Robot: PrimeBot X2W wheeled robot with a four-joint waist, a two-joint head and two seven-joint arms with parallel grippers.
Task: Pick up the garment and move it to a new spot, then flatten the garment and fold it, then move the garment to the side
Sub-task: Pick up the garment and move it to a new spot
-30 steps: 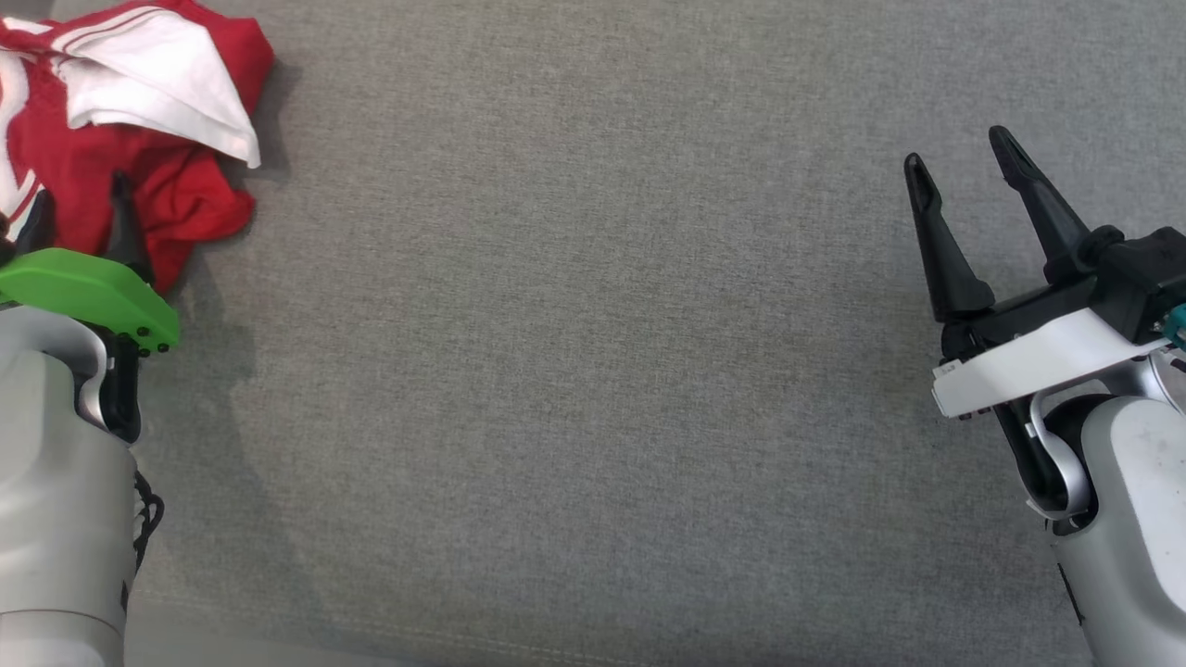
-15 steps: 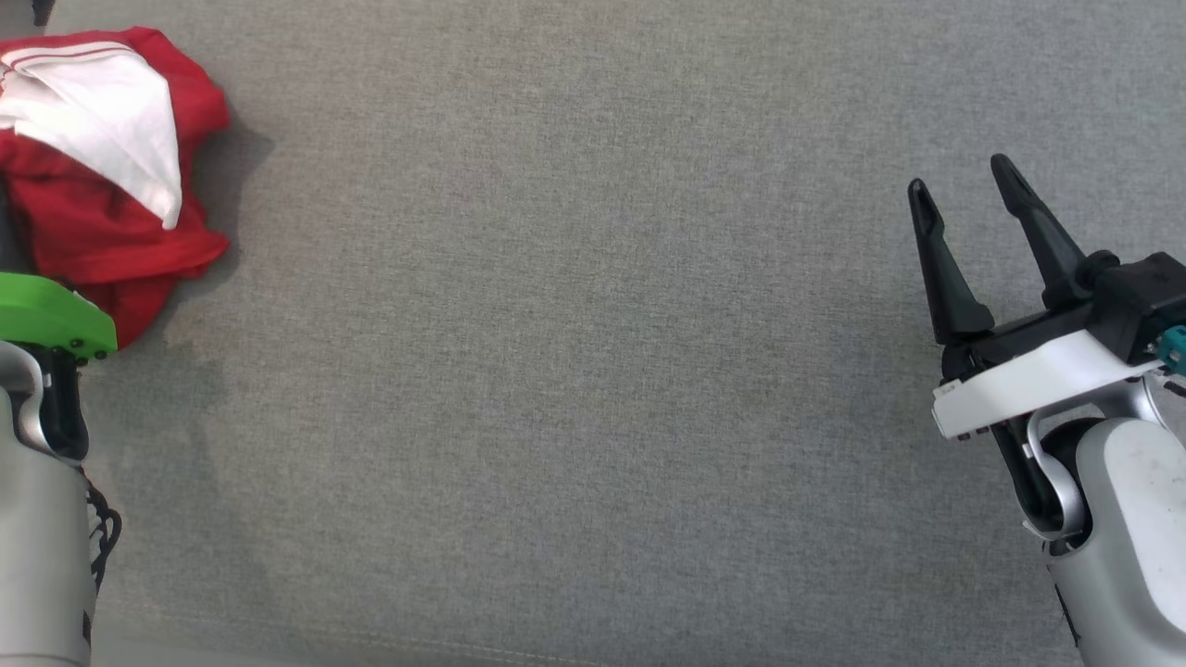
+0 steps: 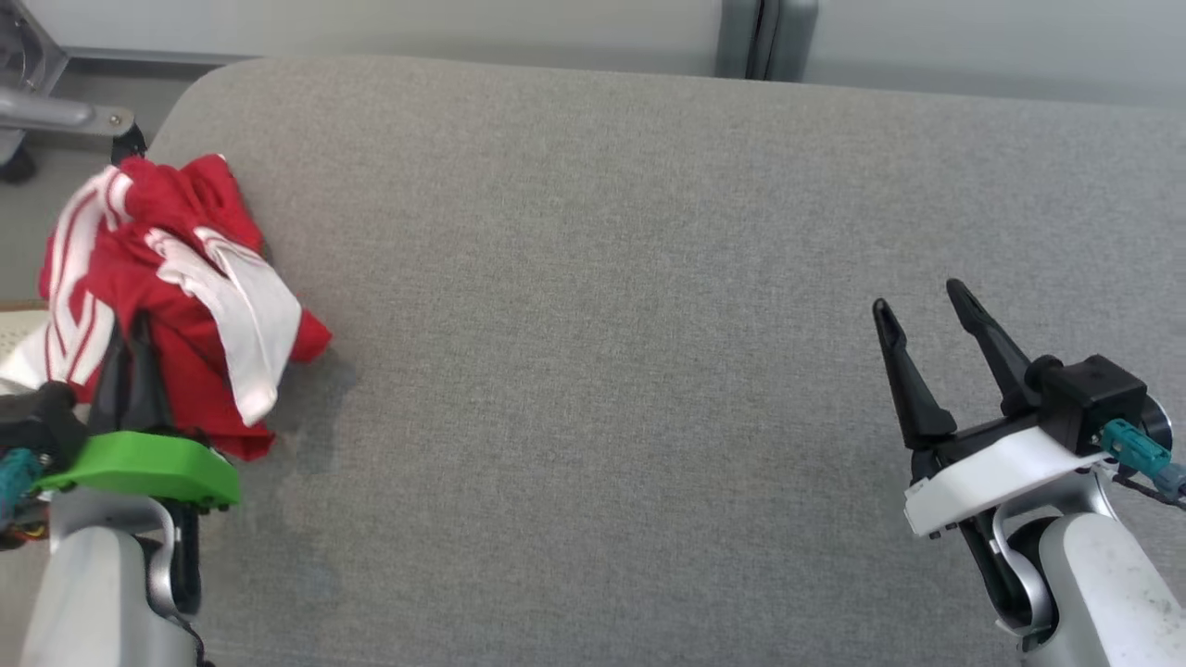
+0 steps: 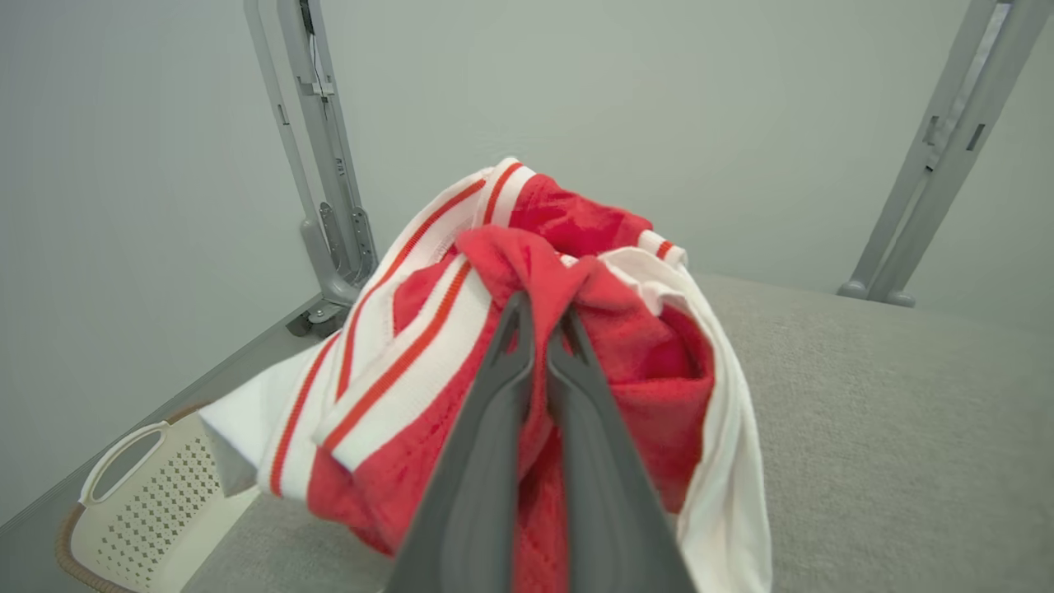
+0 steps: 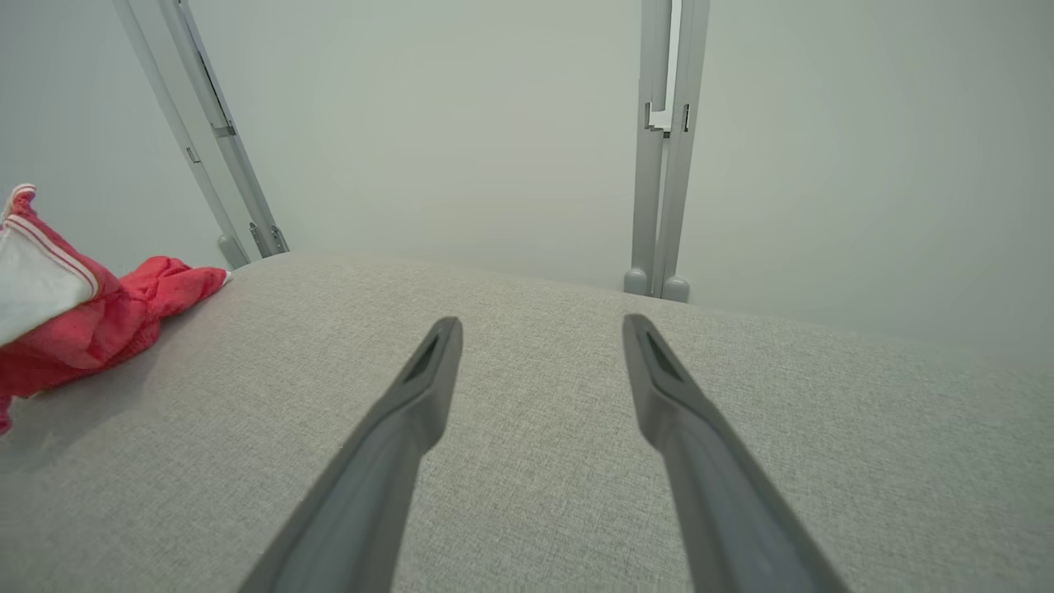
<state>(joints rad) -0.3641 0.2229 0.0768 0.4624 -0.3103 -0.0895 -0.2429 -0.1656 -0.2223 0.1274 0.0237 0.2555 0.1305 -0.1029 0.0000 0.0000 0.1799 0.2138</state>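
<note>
The garment [image 3: 185,278] is a crumpled red piece with white panels and striped trim, at the left end of the grey padded table [image 3: 593,278]. My left gripper [image 3: 137,326] is shut on a red fold of it. In the left wrist view the closed fingers [image 4: 539,311] pinch that fold, and the garment [image 4: 650,362] hangs bunched around them above the table. Over the table's right side my right gripper [image 3: 917,306] stands open with nothing in it, its fingers well apart [image 5: 539,329]. The garment [image 5: 90,321] lies far to their left.
A white perforated basket [image 4: 123,494] sits low beside the table's left end. Grey metal frame posts [image 3: 764,37] rise behind the table's far edge, and another frame part [image 3: 56,113] shows at the upper left. The table's left corner is rounded.
My left gripper has gone from open to shut on the garment, which now hangs bunched at its fingers. The head camera has shifted, bringing the table's far edge into view. The right gripper stays open.
</note>
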